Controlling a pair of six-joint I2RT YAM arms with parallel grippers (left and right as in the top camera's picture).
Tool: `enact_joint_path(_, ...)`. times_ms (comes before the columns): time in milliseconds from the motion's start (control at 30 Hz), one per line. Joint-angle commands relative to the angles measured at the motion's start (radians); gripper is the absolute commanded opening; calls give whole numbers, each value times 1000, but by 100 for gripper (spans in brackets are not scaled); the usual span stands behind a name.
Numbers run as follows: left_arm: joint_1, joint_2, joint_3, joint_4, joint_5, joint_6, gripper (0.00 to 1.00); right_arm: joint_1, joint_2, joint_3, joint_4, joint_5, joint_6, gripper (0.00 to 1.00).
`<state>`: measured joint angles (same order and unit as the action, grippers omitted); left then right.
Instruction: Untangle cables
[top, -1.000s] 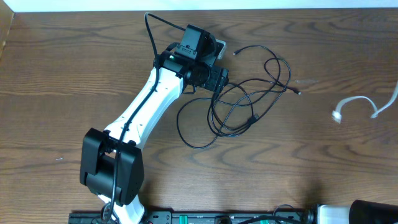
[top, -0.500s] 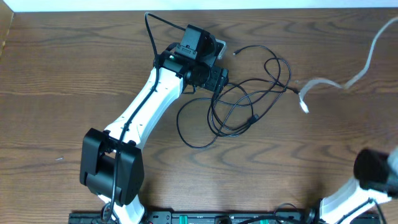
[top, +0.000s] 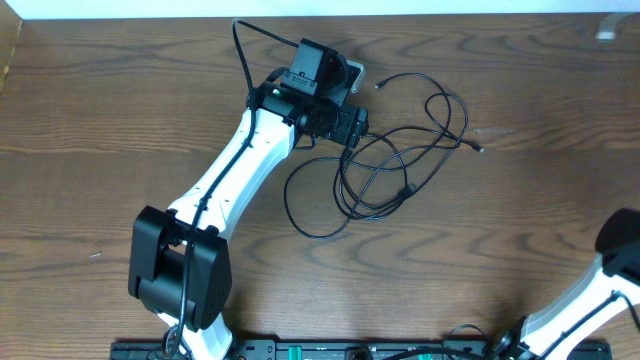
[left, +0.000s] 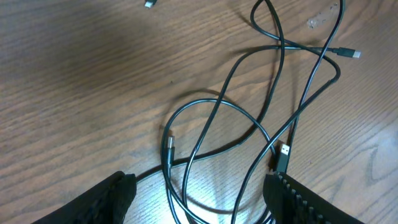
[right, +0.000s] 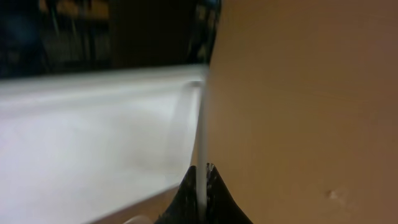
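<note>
Left pincer (left: 199, 180): jaws spread wide, holding nothing, set low over the worktop (top: 100, 120). The black cable (left: 283, 59) lies just ahead of it in overlapping loops near the worktop's middle, with a USB plug (left: 283, 152) close to the right-hand finger. Right pincer (right: 200, 183): closed on a white cable (right: 200, 140), which runs straight away from its fingertips. This view is blurred.

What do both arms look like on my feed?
Left arm: white tapered links, black joint housings, a thin black cable along the link, a small green light near the wrist. Its fingers are black and ridged. Right arm matches: white link, black joint.
</note>
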<state>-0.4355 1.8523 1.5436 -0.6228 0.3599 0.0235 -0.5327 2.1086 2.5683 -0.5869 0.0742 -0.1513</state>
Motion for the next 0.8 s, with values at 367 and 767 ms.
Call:
enact_joint_path(367,3,-8,11,30,-13,6,72,-28,430,-12,-132,-166,95,79)
enact_joint_path(767,3,-8,11,30,-13,6,72,-31,349,2,-419,-177,98,99)
